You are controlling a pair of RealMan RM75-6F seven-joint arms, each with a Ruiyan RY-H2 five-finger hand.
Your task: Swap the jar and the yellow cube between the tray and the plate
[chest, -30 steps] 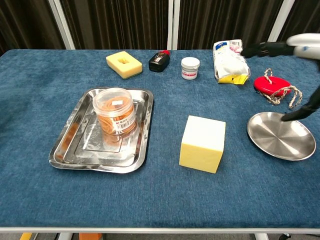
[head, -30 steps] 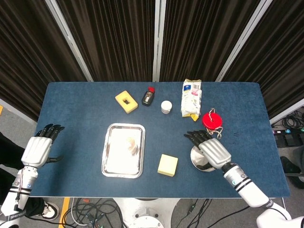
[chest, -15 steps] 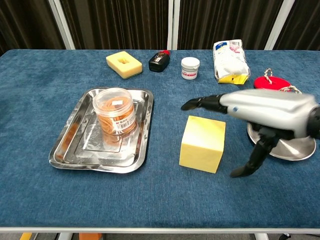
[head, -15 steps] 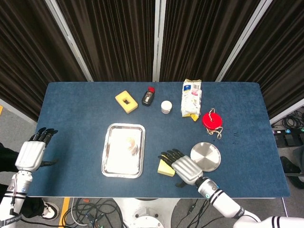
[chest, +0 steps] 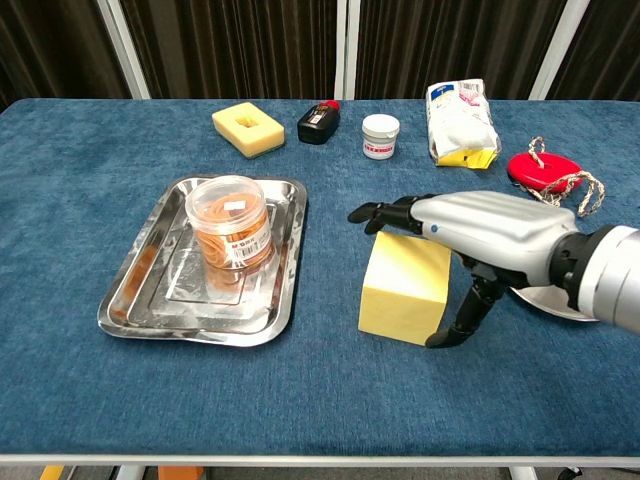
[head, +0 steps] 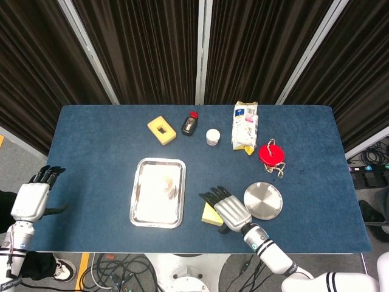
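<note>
Dark curtains hang behind the blue table (head: 91, 134), where the tray (chest: 150, 290) holds the jar (chest: 229, 232) of orange bands, upright near its middle. At three o'clock from the tray sits the yellow cube (chest: 400, 295), directly on the cloth. The right robot hand (chest: 480, 235) hangs over the cube's top and three-o'clock side, its fingers (chest: 375, 214) stretched flat above the upper face and the thumb pointing down beside the cube's right edge; whether it touches the cube cannot be told, and it holds nothing. At three o'clock from the cube lies the plate (head: 263, 201), partly hidden by that arm in the chest view. The left robot hand (head: 30, 199) floats off the table's nine-o'clock edge, fingers straight and apart, well away from the tray
</note>
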